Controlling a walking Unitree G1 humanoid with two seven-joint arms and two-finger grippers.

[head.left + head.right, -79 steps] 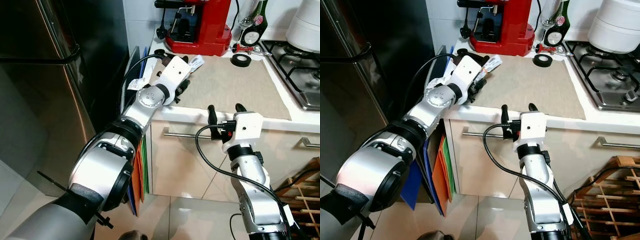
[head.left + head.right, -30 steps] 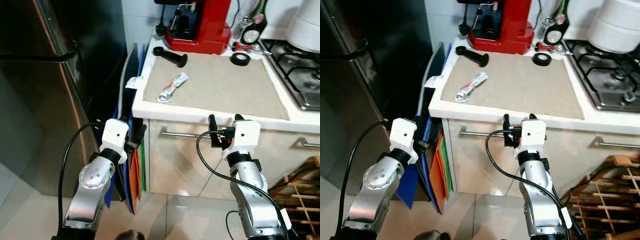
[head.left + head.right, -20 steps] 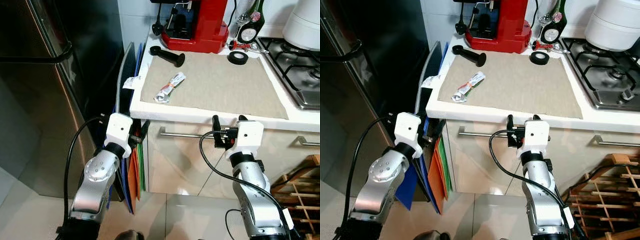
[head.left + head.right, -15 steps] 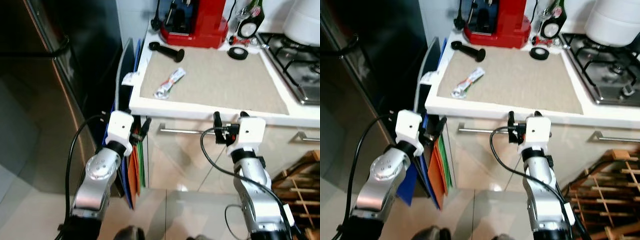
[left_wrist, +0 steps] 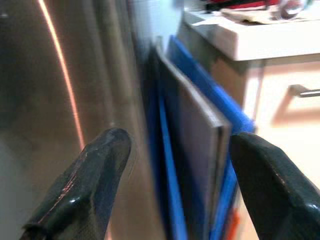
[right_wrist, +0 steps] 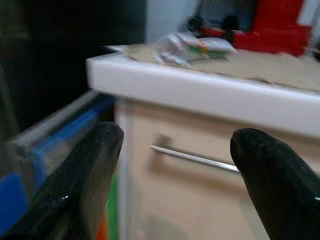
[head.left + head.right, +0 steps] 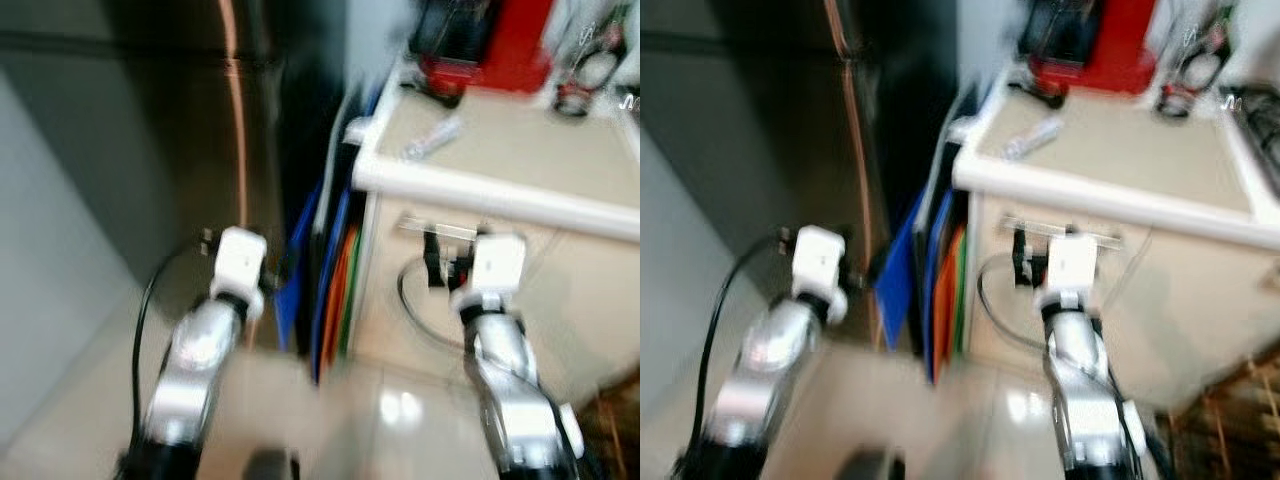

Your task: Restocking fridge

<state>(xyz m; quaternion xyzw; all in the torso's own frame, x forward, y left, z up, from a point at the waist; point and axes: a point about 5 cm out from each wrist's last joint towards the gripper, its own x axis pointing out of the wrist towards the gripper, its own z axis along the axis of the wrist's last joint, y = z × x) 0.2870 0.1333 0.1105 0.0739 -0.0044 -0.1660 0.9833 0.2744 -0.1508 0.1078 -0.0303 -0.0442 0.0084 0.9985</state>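
Note:
The stainless-steel fridge [image 7: 150, 100] stands shut on my left, its side also close in the left wrist view [image 5: 60, 75]. A small crumpled tube [image 7: 432, 137] lies near the corner of the beige worktop [image 7: 520, 190]. My left gripper [image 5: 177, 140] is held low in front of the fridge, open with nothing between its fingers. My right gripper [image 6: 175, 135] is open and empty too, a little way in front of the cabinet drawer below the worktop. Both head views are blurred.
Blue, orange and green flat boards [image 7: 330, 260] stand on edge in the gap between fridge and cabinet. A red coffee machine [image 7: 490, 40] stands at the back of the worktop. A metal drawer handle [image 6: 195, 157] runs under the worktop's edge. Glossy tiled floor [image 7: 400, 410] lies below.
The camera has swung left and blurred, so the fridge takes up more of the picture. The left arm, earlier up at the tube on the worktop, is now low; the tube stays there.

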